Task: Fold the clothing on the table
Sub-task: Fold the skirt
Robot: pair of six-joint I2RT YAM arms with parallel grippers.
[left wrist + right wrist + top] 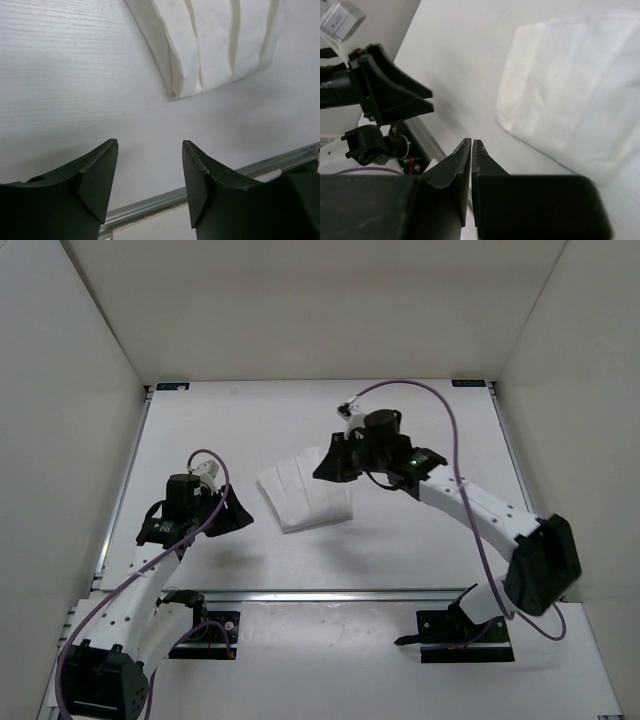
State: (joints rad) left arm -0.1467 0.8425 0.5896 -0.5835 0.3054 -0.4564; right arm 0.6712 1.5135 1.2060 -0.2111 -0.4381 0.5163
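Left fingers (238, 512) spread, empty | right fingers (471, 150) pressed together, empty | clothing (305, 498) between them, ungrasped

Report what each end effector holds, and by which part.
Nothing is held. The left end effector is open, the right end effector shut empty; the thin white fabric garment lies free on the white table.

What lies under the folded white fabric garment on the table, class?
The thin white fabric garment lies flat on the matte white table. Its own folded layers show at the near edge. Whatever is directly beneath is covered; no bulge hints at anything but tabletop.
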